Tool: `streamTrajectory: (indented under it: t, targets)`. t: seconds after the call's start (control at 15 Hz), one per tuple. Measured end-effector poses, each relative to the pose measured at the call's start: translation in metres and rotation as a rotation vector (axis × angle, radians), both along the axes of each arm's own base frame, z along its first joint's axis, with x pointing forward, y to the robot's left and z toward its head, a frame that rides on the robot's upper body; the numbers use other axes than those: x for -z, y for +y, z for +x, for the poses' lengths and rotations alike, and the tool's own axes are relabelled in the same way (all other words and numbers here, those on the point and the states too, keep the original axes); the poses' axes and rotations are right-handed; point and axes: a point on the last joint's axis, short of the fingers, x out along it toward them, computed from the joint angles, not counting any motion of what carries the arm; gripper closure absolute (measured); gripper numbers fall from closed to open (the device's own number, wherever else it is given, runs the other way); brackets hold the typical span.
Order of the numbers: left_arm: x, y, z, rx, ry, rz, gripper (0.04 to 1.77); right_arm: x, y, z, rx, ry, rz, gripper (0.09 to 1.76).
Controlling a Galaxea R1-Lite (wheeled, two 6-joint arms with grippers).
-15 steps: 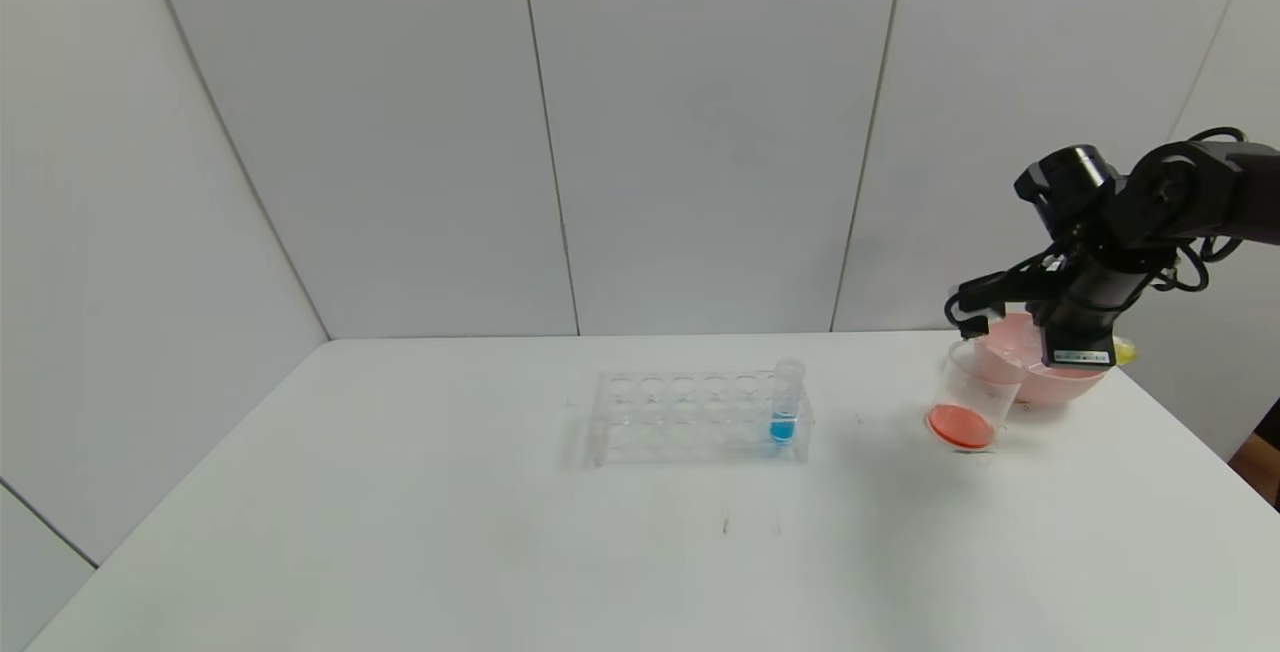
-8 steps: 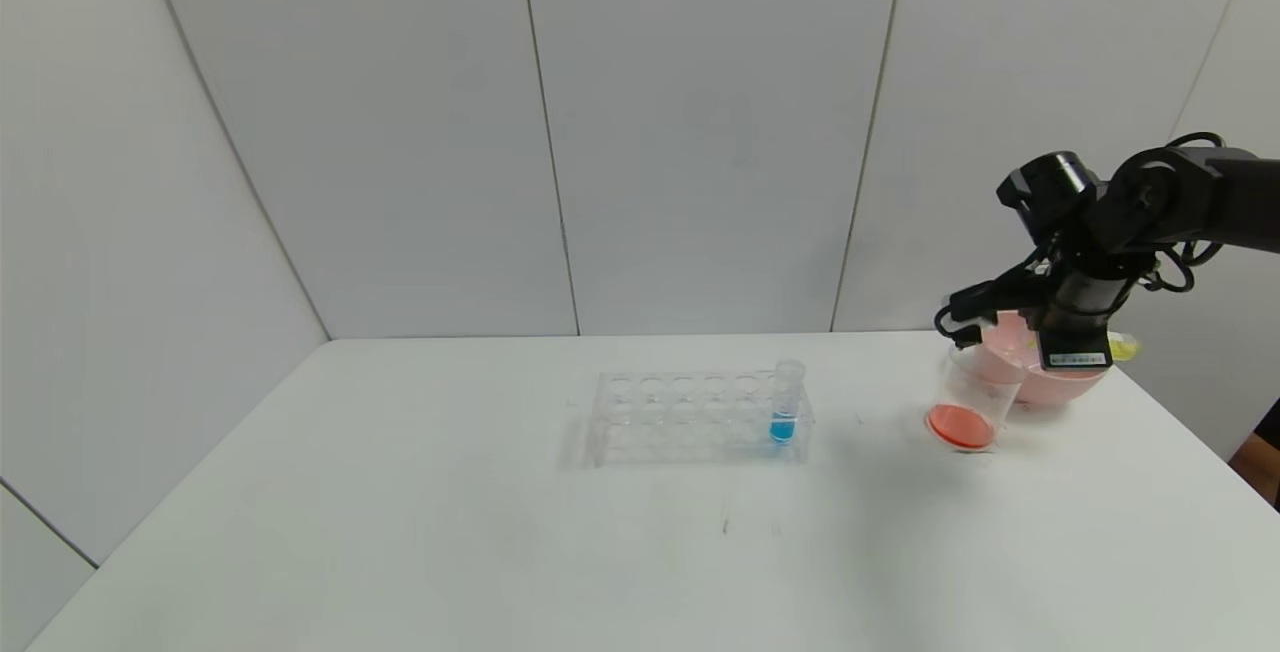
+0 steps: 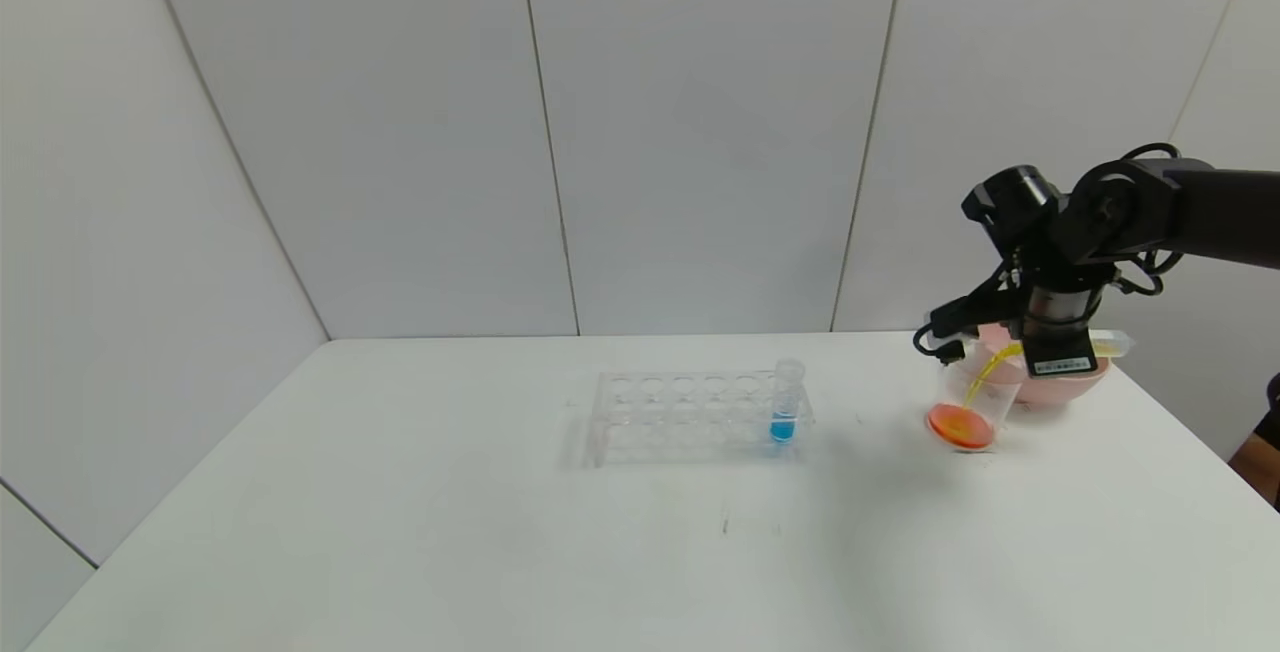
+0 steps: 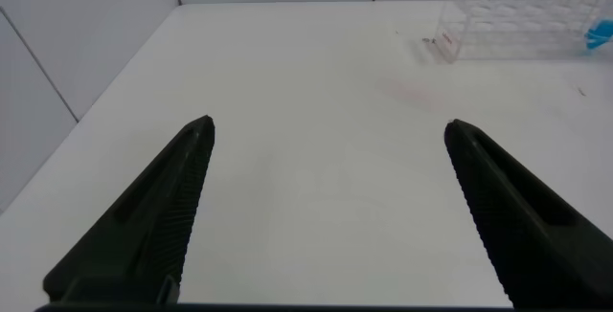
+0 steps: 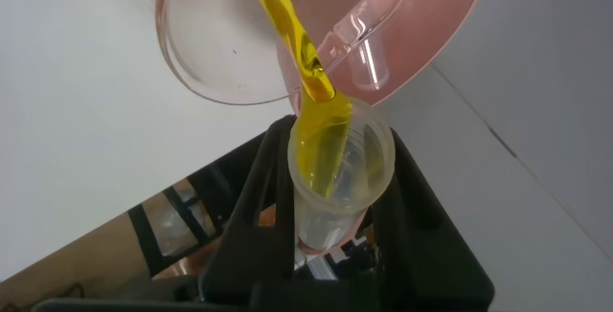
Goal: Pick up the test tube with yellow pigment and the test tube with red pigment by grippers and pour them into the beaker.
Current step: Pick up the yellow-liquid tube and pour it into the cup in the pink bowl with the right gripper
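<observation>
My right gripper (image 3: 1047,350) is shut on the test tube with yellow pigment (image 3: 1112,343), tipped about level over the beaker (image 3: 985,394). A yellow stream (image 3: 985,372) runs from the tube's mouth into the beaker, which holds red-orange liquid (image 3: 960,427) at its bottom. In the right wrist view the tube (image 5: 337,173) sits between the black fingers (image 5: 257,192) of the gripper (image 5: 335,192), and the stream falls into the beaker (image 5: 206,82). The test tube with red pigment lies emptied in the pink bowl. My left gripper (image 4: 328,128) is open and empty over bare table, out of the head view.
A pink bowl (image 3: 1075,384) stands right behind the beaker, under my right gripper. A clear tube rack (image 3: 690,417) at the table's middle holds one tube with blue liquid (image 3: 784,404). The white table (image 3: 500,532) ends close to the right of the bowl.
My right arm has tipped the yellow tube a little further over the beaker. Yellow liquid now streams out; before, none was flowing.
</observation>
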Motion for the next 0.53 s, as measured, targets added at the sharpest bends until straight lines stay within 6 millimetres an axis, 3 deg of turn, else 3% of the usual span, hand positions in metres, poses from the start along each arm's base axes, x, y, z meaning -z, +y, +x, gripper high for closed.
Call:
streamTrajectory:
  t: [0.53]
  targets:
    - [0.0,0.0,0.0,0.0,0.0,0.0,0.09,0.0049,0.0066,-0.0019,-0.008,0.042,-0.058,1.32]
